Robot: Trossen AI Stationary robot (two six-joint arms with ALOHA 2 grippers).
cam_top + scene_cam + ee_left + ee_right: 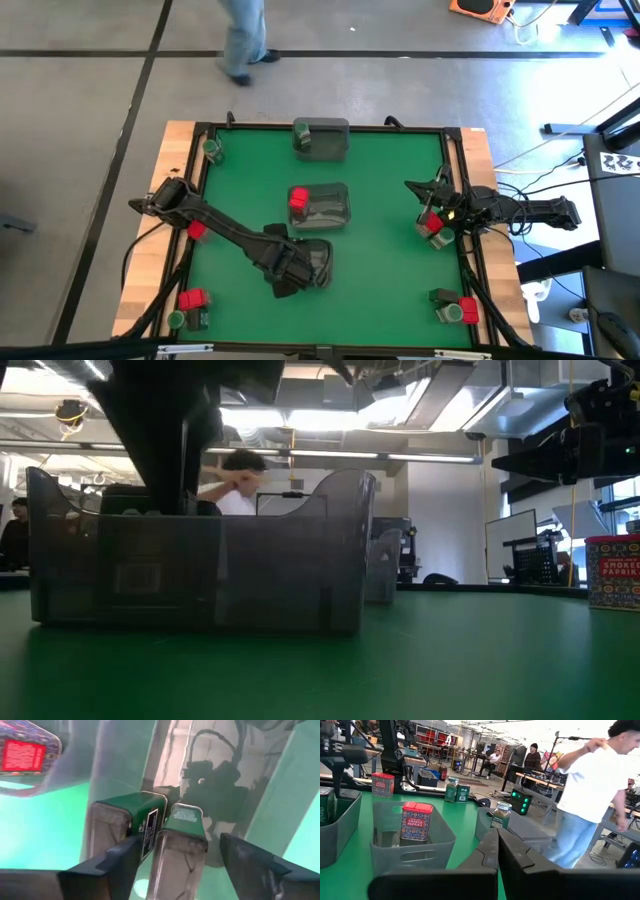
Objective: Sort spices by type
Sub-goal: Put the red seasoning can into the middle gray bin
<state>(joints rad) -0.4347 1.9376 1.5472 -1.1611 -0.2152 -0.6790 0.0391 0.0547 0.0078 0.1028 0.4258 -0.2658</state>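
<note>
My left gripper (pixel 292 272) reaches down into the near clear tray (pixel 318 252) and is open. In the left wrist view its fingers (pixel 114 866) stand on either side of a rectangular green tin with a dark grey top (pixel 183 836). A second such tin (pixel 125 820) stands upright beside it on the tray floor. My right gripper (pixel 497 851) is shut and empty, raised over a red paprika box (pixel 430 224) that stands on the table near the right edge (pixel 612 570). Another red box (pixel 298 200) stands in the middle tray, and a green-lidded jar (pixel 302 135) in the far tray.
Loose spices stand at the table's corners: red boxes (pixel 195 230) (pixel 190 298) (pixel 468 312), green-lidded jars (pixel 212 148) (pixel 175 320) and a dark block (pixel 440 297). The three trays line up down the middle. A person (pixel 243 40) walks beyond the far edge.
</note>
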